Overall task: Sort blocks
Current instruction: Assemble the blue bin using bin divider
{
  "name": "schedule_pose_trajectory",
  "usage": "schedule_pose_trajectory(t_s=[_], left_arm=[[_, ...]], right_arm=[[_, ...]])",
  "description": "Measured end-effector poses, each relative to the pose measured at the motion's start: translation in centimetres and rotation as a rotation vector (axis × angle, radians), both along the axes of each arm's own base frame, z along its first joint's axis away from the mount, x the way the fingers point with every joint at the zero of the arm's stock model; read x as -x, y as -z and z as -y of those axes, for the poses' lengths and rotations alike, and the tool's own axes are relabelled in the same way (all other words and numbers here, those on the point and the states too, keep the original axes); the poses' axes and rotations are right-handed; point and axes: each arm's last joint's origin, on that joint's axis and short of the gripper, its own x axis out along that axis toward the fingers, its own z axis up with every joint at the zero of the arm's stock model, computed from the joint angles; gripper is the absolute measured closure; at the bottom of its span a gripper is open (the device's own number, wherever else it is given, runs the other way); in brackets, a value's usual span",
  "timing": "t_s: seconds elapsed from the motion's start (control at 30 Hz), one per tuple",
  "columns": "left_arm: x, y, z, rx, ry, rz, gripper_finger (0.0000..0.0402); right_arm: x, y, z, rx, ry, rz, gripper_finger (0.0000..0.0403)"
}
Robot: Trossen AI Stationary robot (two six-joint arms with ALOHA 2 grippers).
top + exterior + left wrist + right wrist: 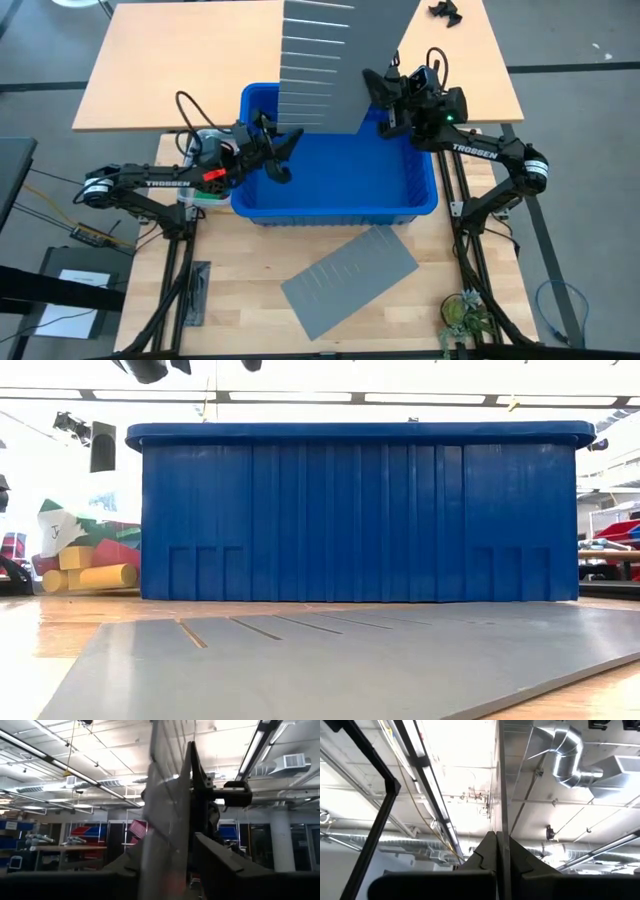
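Note:
Coloured blocks show at the left of the low view. A grey slotted panel (320, 60) stands upright in the air over the far part of the large blue bin (420, 200). My right gripper (385, 100) is shut on the panel's right edge. My left gripper (278, 140) is at the panel's lower left corner, open. Its two fingers (225, 865) stand on either side of the sheet (165, 820); whether they touch it I cannot tell. The bin (360, 510) rests on its base on the table. My right gripper pinches the panel's thin right edge (500, 820) between its two fingers, low on the panel. The fingers slant upward from the table's right side. The panel stands upright, lifted clear above the bin.
A second grey slotted panel (350, 280) lies flat on the table in front of the bin, and fills the foreground of the low view (350, 660). A light wooden board (180, 70) lies behind the bin. A small plant (465, 315) sits at the near right.

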Motion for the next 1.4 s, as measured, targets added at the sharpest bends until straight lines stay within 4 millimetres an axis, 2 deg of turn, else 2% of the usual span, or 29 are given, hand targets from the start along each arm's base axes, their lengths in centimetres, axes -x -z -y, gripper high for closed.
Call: schedule_pose_trajectory(t_s=[0.2,0.23,0.4,0.57,0.7,0.83,1.03,1.2,1.4], left_arm=[[-0.1,0.2,-0.2,-0.032,-0.033,-0.04,0.0378],[-0.1,0.3,-0.2,-0.037,-0.036,-0.048,0.0386],[-0.3,0.5,-0.3,-0.015,-0.06,-0.077,0.0387],[0.2,0.2,-0.3,-0.03,-0.11,-0.093,0.0391],[1.2,-0.3,-0.4,-0.007,-0.209,-0.132,0.0391],[2.4,-0.7,-0.5,0.004,-0.301,-0.209,0.0391],[4.3,-0.5,-0.5,0.008,-0.391,-0.385,0.0391],[5.3,-0.1,-0.3,0.016,-0.4,-0.497,0.0391],[5.4,0.9,-0.4,0.039,-0.45,-0.619,0.0391]], right_arm=[[-0.1,0.1,0.0,0.0,-0.003,-0.019,0.04],[-0.1,0.1,0.0,-0.002,-0.002,-0.025,0.0397],[-0.1,0.2,0.5,0.004,0.003,-0.076,0.0373],[1.1,-0.4,0.9,0.051,0.075,-0.154,0.0334],[3.2,-1.4,0.7,0.129,0.229,-0.212,0.0295],[6.5,-2.8,-0.1,0.185,0.377,-0.271,0.0265],[11.1,-3.2,-1.2,0.139,0.563,-0.442,0.0245],[13.7,-3.2,-2.4,0.128,0.59,-0.515,0.0248],[15.8,-3.5,-3.7,0.13,0.591,-0.511,0.0247]])
